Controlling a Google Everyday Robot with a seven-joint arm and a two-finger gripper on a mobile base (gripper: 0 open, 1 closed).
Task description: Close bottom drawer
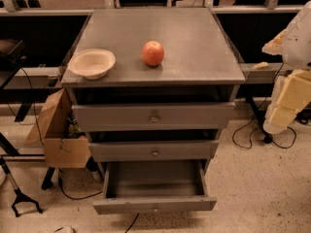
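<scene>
Gaping at lower centre, the bottom drawer [154, 188] awaits a push; the gripper [284, 111] hangs mid-right, well apart; it is spread wide.

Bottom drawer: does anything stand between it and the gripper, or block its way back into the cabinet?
Nothing visible does. The bottom drawer is pulled out and its box looks empty. The gripper hangs at the right edge, beside the cabinet, with open floor between.

Bottom drawer [154, 187] open, jaws at right edge
</scene>
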